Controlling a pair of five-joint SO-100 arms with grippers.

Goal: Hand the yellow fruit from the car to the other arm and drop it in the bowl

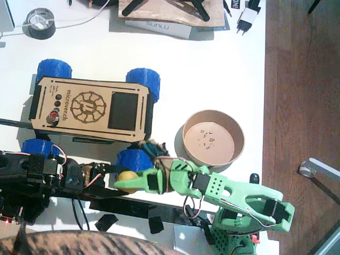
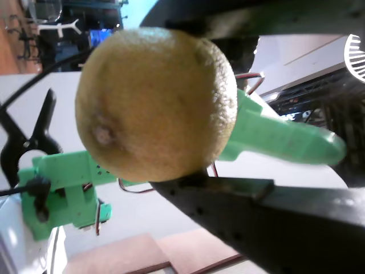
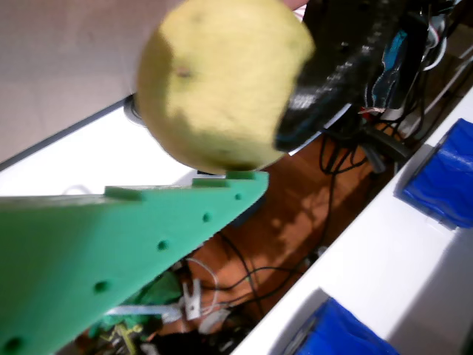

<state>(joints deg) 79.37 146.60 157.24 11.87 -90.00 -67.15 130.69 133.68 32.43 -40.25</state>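
Yellow fruit (image 1: pixel 126 177) at the handover point, off the car (image 1: pixel 90 109) and held by the black gripper only. Left, black gripper (image 1: pixel 109 174) clamps it, one finger (image 2: pixel 256 222) under the fruit. Right, green gripper (image 1: pixel 133 182) is still open at it, one green finger (image 3: pixel 111 244) beneath. Risk: if the black jaws release before the green grip is firm, the round fruit may roll out, short of the bowl (image 1: pixel 213 137) beyond the green gripper.
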